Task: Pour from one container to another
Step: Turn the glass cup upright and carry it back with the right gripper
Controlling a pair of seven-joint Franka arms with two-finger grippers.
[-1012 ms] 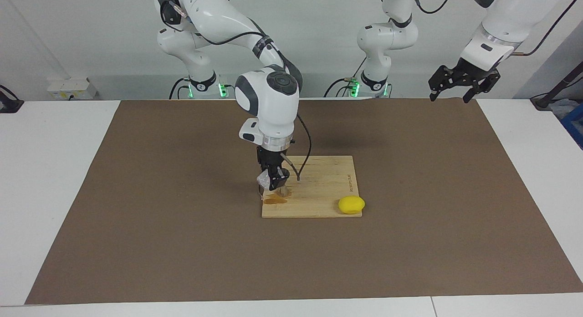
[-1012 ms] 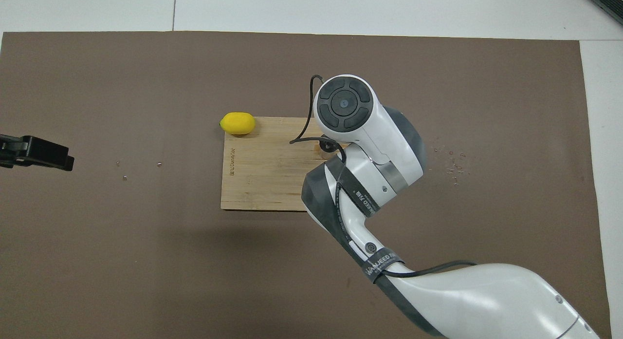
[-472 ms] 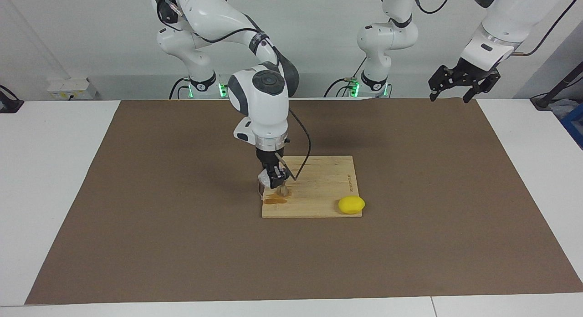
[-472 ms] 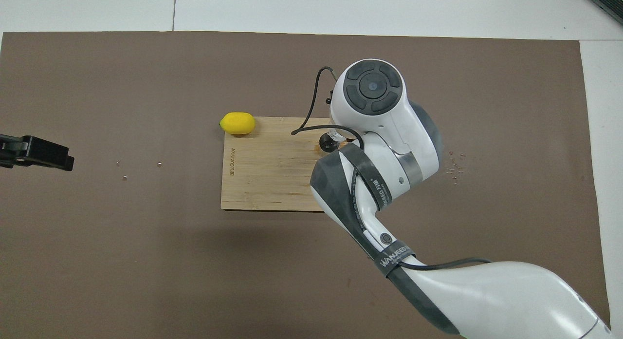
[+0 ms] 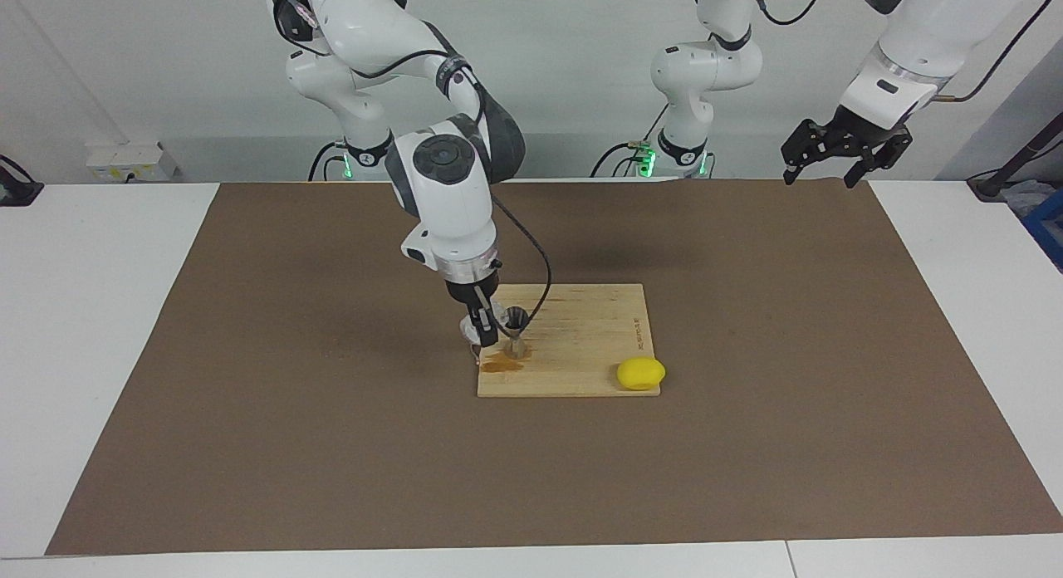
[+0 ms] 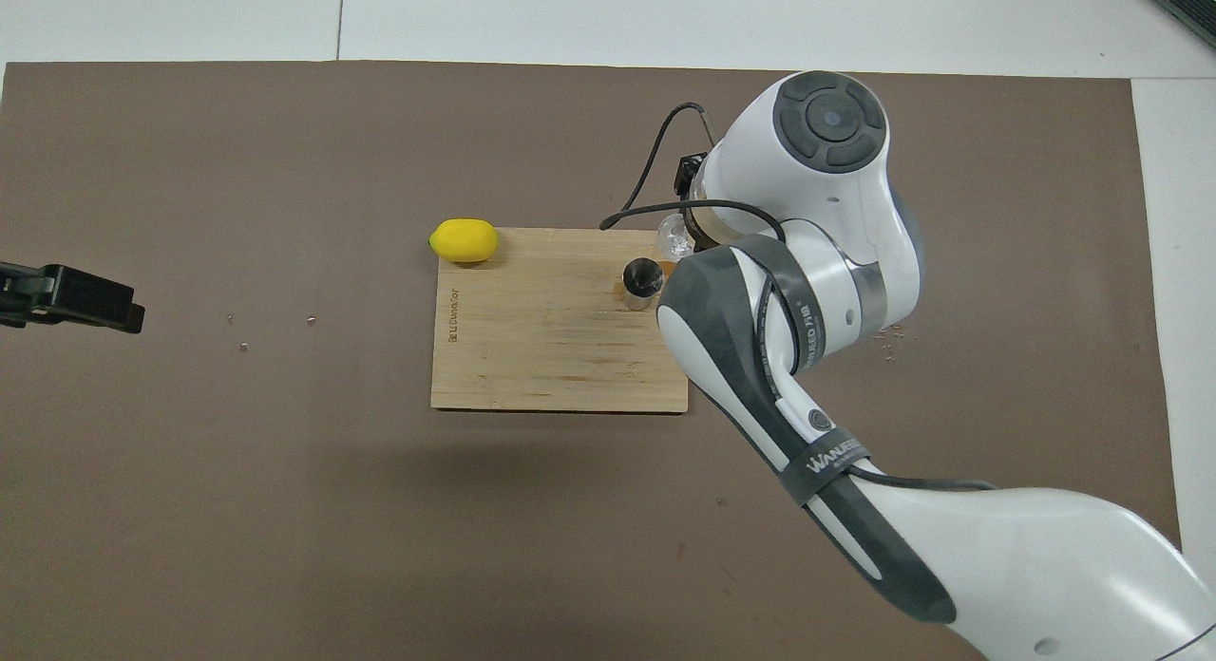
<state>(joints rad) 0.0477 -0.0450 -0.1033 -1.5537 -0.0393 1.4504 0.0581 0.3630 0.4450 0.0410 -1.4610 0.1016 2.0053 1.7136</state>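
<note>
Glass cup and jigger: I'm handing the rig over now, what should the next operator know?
Right tool: shut on the glass cup, low at the cutting board edge, beside the jigger.
Left tool: open, empty, waiting over its own end of the mat.
Jigger upright on the board; brown puddle at its foot.
Done: cup gripped and brought to the jigger.
Left: whether pouring is finished is unclear; set the cup down.

**Two arms, one busy**

The right arm bends down over the middle of the table – its right gripper (image 5: 482,329) points down, fingers half shut around the glass cup. The left arm waits up high, its left gripper (image 5: 840,158) spread wide in the air.
</note>
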